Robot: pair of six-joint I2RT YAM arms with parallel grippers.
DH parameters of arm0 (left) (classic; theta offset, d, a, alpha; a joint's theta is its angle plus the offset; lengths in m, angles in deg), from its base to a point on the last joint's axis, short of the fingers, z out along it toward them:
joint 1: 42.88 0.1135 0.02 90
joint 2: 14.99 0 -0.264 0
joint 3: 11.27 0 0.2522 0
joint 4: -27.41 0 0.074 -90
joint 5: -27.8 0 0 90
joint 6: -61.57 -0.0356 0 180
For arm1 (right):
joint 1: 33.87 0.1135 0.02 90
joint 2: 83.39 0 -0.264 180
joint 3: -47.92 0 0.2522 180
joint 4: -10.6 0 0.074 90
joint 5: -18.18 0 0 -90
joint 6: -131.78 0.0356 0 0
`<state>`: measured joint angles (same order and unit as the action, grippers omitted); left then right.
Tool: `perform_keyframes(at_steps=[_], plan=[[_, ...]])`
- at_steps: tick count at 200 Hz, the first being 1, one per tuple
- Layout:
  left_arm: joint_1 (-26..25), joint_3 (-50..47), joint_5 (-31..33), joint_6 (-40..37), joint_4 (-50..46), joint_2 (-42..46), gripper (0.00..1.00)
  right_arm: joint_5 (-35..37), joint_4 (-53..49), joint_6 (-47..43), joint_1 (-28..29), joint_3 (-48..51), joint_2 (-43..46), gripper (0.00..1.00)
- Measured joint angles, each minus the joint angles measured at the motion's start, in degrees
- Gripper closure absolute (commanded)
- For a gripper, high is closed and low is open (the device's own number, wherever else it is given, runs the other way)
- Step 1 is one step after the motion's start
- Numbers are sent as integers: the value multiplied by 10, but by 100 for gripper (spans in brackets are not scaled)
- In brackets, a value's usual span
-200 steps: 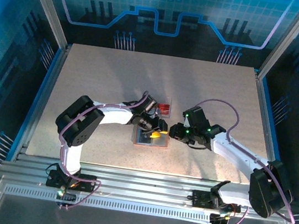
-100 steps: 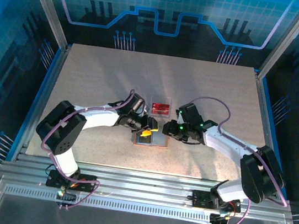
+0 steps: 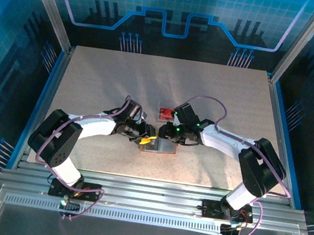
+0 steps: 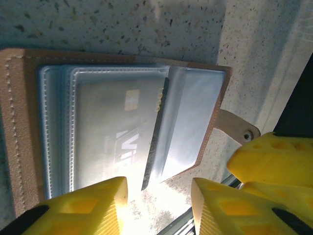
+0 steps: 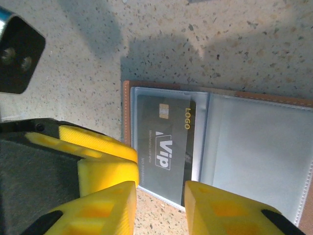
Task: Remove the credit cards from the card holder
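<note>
I see the card holder [image 3: 163,147] lying open on the tabletop [image 3: 92,79], near the middle, with both tools meeting over it. My left tool [image 4: 159,203] hangs at one edge of it, jaws parted with nothing between them. My right tool [image 5: 159,210] is likewise spread and empty, right above the dark card [image 5: 166,142] tucked in a clear sleeve. Red cards [image 3: 166,113] lie just behind the holder

We see a tan-brown rim and pale grey-blue sleeves on the card holder [image 5: 126,112], and a dark grey card [image 5: 166,147] lettered in white and gold. The table [image 5: 220,44] is beige with dark speckles. The left gripper [image 4: 159,198] and the right gripper [image 5: 159,208] have yellow fingers, and we make out red cards [image 3: 167,113].
</note>
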<state>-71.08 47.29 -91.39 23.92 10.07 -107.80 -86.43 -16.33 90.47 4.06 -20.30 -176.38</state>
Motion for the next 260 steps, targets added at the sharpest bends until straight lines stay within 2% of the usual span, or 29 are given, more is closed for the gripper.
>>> perform_keyframes(at_steps=[24,46,74,260], plan=[[1,-6,0,2,5,0,71,-9,5,2,0,0,-16,69],[2,-8,3,1,7,0,81,-14,10,4,0,-1,-30,71],[3,-8,9,1,10,0,86,-23,13,4,0,-3,-43,72],[10,-9,16,-5,9,-28,90,-46,39,9,0,-35,-95,72]])
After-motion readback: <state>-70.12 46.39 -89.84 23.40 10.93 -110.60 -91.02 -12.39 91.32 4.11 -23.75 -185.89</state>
